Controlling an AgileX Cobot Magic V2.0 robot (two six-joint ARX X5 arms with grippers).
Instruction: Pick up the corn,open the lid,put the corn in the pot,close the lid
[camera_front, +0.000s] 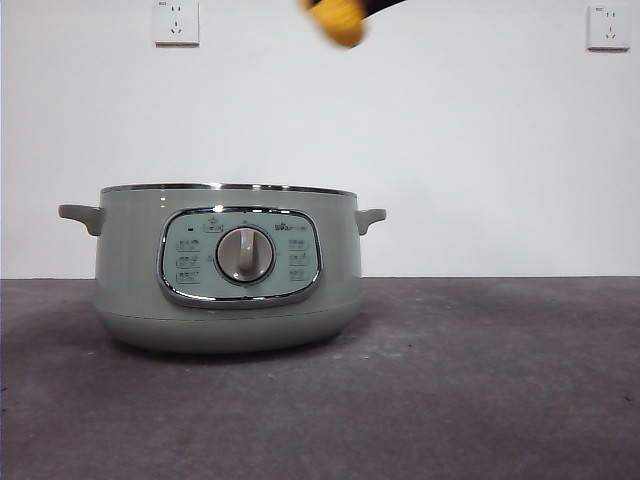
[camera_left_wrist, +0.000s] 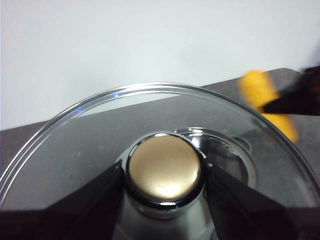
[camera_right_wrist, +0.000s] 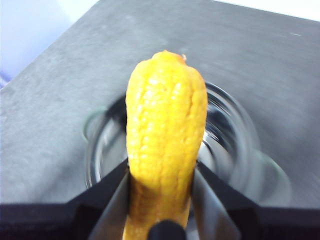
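Corn (camera_right_wrist: 166, 135) clamped between right jaws; lid knob (camera_left_wrist: 163, 168) between left jaws.

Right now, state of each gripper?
Left gripper: shut on the lid knob, off the pot.
Right gripper: shut on the corn.

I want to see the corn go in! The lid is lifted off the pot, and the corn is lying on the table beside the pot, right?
Not quite. The lid is off the pot, but the corn isn't on the table: the right gripper holds it above the open pot, as the right wrist view shows.
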